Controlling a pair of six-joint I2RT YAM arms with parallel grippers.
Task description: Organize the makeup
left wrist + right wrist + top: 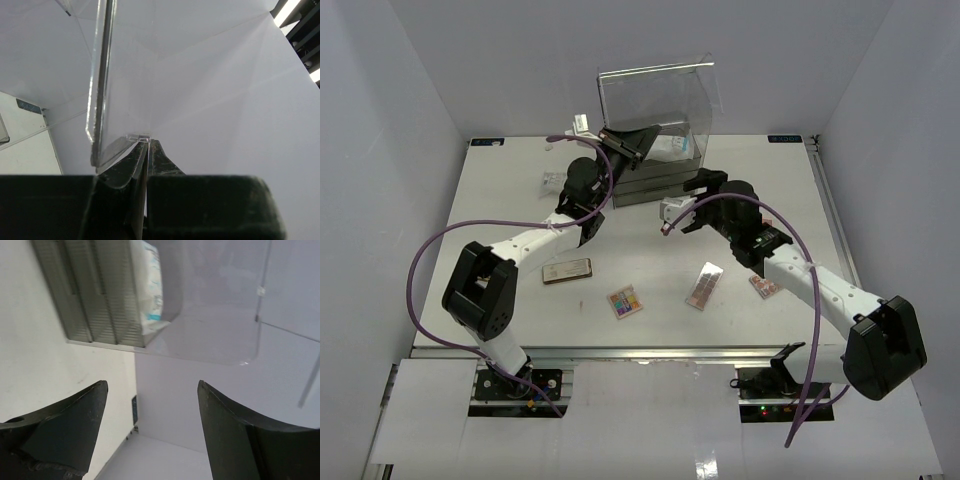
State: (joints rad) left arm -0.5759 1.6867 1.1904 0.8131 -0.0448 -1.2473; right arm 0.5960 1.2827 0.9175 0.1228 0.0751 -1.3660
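Closest to the left wrist lens, the black fingers [120,170] of the left gripper [148,145] are pressed together on the lower edge of a clear plastic lid panel [100,75], which rises upright from them. Mostly bare white wall shows beyond it. From above, that left gripper [626,146] sits at the front-left corner of the tall clear plastic drawer box [655,165], with the lid panel [655,95] standing raised over it.

The right wrist view looks into the box. The right gripper [151,386] is spread wide with nothing between its fingers. Past it stand grey ribbed drawer fronts [95,290], with a white-and-blue packet [150,285] lying in the clear top compartment next to them. From above, the packet [672,147] is a pale patch behind the clear wall, and the right gripper [672,213] hovers just in front of the drawers.

The white surface [500,200] is boxed in by plain pale walls [400,100]. Well in front of the box lie a bronze rectangular compact [567,270], a small square colourful eyeshadow palette [625,301] and an oblong pinkish palette [704,286]. Another pinkish item [763,287] shows partly from under the right arm. A small white item [553,180] lies left of the box beside the left arm, too small to identify.
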